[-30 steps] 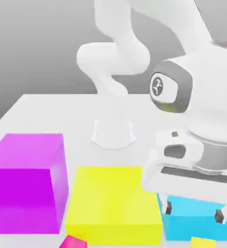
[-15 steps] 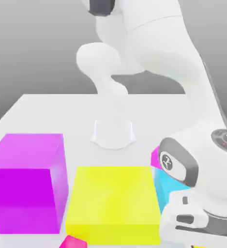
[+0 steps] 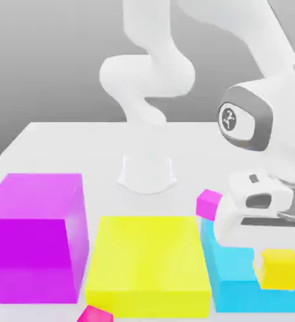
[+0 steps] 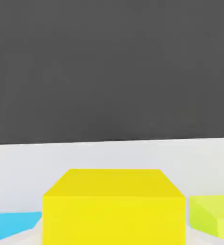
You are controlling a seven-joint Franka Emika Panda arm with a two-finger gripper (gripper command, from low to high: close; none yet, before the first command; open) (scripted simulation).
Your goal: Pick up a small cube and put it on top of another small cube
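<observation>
The small cube [image 3: 278,269], tiny and plain yellow, hangs under my gripper [image 3: 277,259], which is shut on it, above the cyan block [image 3: 234,277] at the exterior view's right. In the hand view this small cube [image 4: 113,206] sits very close, held between the jaws. The other small cube [image 3: 209,203], tiny and magenta-violet, rests on the table behind the cyan block, to the exterior view's left of my hand and apart from it.
A large magenta block [image 3: 36,236] and a large yellow block [image 3: 148,264] stand side by side at the front. A tiny hot-pink cube [image 3: 96,314] lies at the front edge. The arm's white base [image 3: 147,173] stands behind on the white table [image 3: 61,148].
My hand dropped low over the yellow small cube, shut on it, and has risen with it. The magenta-violet small cube now shows beside the hand.
</observation>
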